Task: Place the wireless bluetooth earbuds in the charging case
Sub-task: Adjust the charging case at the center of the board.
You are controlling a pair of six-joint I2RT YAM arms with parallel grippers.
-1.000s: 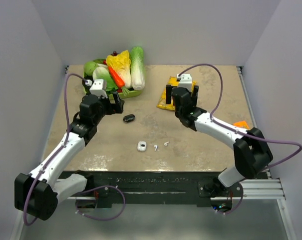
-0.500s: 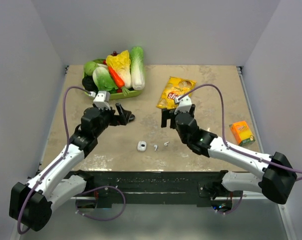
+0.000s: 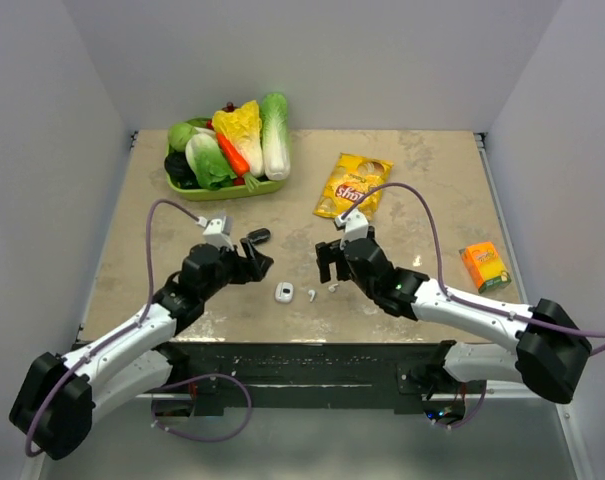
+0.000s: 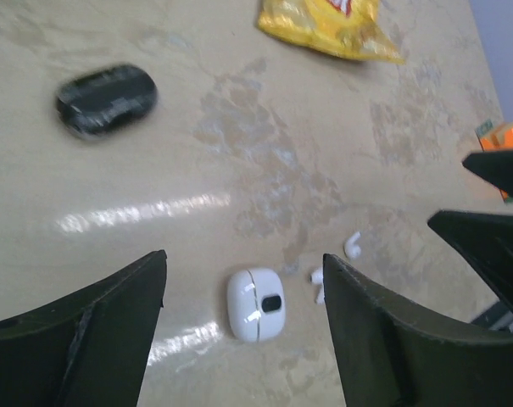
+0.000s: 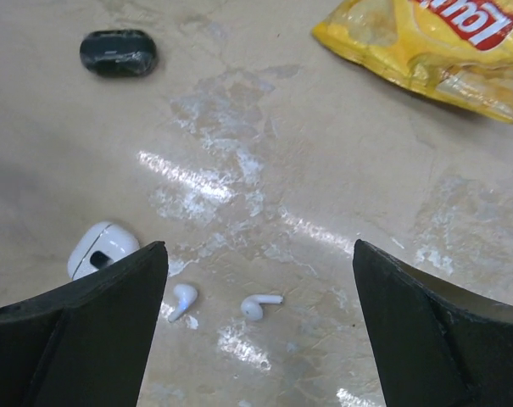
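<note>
A small white charging case (image 3: 284, 292) lies on the tan table, its lid seam closed in the left wrist view (image 4: 256, 303). Two white stemmed earbuds (image 3: 310, 294) (image 3: 333, 287) lie loose just right of it. My left gripper (image 3: 260, 262) hovers open over the case, which sits between its fingers (image 4: 244, 254) but apart from them. My right gripper (image 3: 330, 268) is open above the earbuds; one earbud (image 5: 258, 303) lies between its fingers, the other (image 5: 182, 298) by the left finger. The case (image 5: 99, 248) peeks out behind that finger.
A black oval case (image 3: 258, 236) lies just behind the left gripper. At the back left is a green tray (image 3: 273, 186) of toy vegetables. A yellow chip bag (image 3: 352, 185) lies behind the right gripper, and an orange box (image 3: 484, 265) sits at the right.
Both arms swung in from the back of the table toward the near middle and came down over the case and earbuds. The left jaws narrowed somewhat.
</note>
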